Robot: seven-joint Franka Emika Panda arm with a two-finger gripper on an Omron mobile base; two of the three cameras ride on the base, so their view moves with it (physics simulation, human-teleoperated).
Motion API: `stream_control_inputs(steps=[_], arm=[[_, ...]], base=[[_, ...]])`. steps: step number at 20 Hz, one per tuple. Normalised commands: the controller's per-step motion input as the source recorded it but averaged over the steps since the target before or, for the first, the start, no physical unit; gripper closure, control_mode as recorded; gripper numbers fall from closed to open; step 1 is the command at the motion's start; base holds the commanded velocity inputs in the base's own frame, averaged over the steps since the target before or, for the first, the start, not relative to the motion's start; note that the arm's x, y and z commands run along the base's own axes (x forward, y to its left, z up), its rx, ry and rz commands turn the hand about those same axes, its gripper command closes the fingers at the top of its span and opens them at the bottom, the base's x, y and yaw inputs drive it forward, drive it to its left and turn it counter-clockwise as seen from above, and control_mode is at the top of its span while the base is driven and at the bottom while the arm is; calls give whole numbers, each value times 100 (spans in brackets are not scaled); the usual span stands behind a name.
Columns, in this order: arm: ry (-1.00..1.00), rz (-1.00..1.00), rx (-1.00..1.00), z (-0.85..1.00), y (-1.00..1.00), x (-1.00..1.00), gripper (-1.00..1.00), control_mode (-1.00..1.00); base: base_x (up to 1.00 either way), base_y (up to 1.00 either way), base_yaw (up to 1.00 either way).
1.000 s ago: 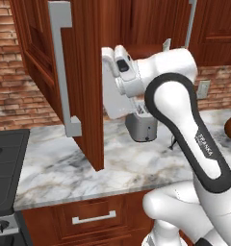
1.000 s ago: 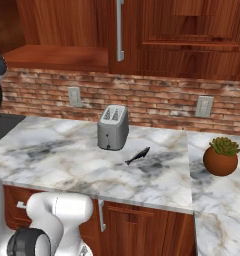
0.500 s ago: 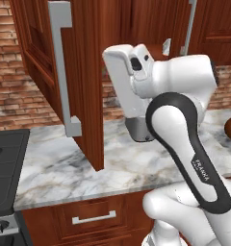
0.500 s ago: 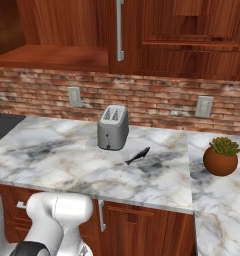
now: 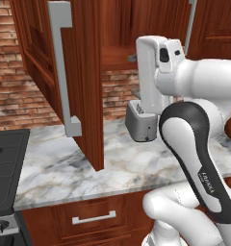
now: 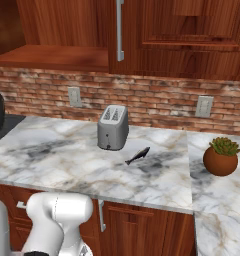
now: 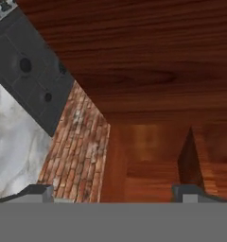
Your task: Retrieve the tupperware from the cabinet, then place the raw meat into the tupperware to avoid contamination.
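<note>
The cabinet's left door (image 5: 86, 81) stands swung open, its long silver handle (image 5: 63, 67) facing me. My white hand (image 5: 156, 62) is raised in front of the open cabinet (image 6: 57, 56). In the hand view my gripper (image 7: 113, 194) is open, its fingertips (image 7: 36, 192) far apart, looking at the cabinet's bare wood (image 7: 148, 71), with nothing between them. The raw meat (image 6: 137, 155), a small dark fish, lies on the marble counter (image 6: 52, 160) just right of the toaster. The tupperware is out of view.
A grey two-slot toaster (image 6: 113, 127) stands against the brick wall, also seen behind my arm as toaster (image 5: 140, 126). A potted plant (image 6: 221, 157) sits at the right. A black stove (image 5: 6, 168) lies left. The right cabinet door (image 6: 192, 35) is closed.
My arm has swung right and nearer the left base camera, carrying the hand higher in front of the open cabinet. Toaster, fish and plant have stayed put.
</note>
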Motion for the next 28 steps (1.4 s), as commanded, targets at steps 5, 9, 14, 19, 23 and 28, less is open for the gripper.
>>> stream_control_inputs(steps=[5, 9, 14, 19, 23, 28], arm=[[4, -20, 22, 2, -82, 3, -100, -100], [5, -24, 23, 0, -74, 4, -100, -100], [8, -31, 22, 0, -57, 5, -100, -100], [1, -15, 27, 51, -46, 0, -100, -100], [0, -19, 26, 34, -55, -1, -100, -100], [0, -19, 26, 1, -59, -3, -100, -100]], base=[[0, 0, 0], [0, 0, 0], [0, 0, 0], [0, 0, 0], [0, 0, 0], [0, 0, 0]])
